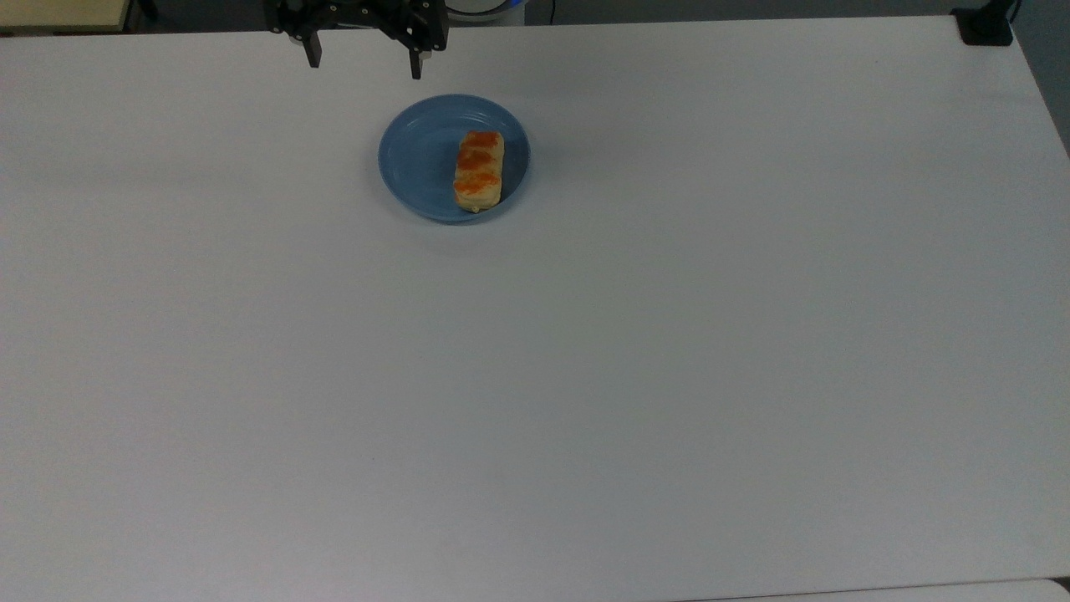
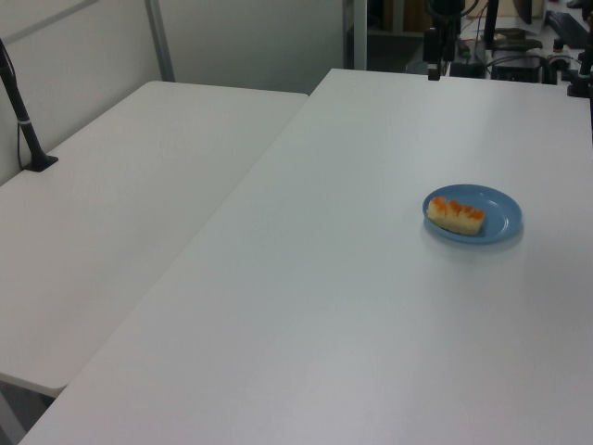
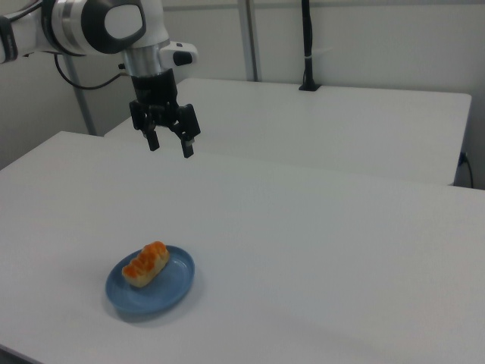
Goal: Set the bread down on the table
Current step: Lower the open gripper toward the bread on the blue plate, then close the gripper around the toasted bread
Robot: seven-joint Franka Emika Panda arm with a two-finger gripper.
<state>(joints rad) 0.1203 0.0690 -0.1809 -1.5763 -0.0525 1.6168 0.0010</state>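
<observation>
Bread roll [image 1: 478, 170] lay on the blue plate [image 1: 418, 159], toward the top view's right side of the dish, long axis running up and down in the top view; orange-red glaze patches faced up. Plate sat on the white surface [image 1: 585, 376] near its far edge in the top view. Gripper [image 1: 364, 60] hung in the air above the surface, beyond the plate and well apart from it, fingers [image 3: 187, 149] spread wide and holding nothing, tips pointing down. In the right view, gripper [image 3: 169, 144] sat above and behind the plate [image 3: 170, 292], with bread roll [image 3: 145, 264] untouched. A second white table [image 2: 120, 213] stood alongside.
</observation>
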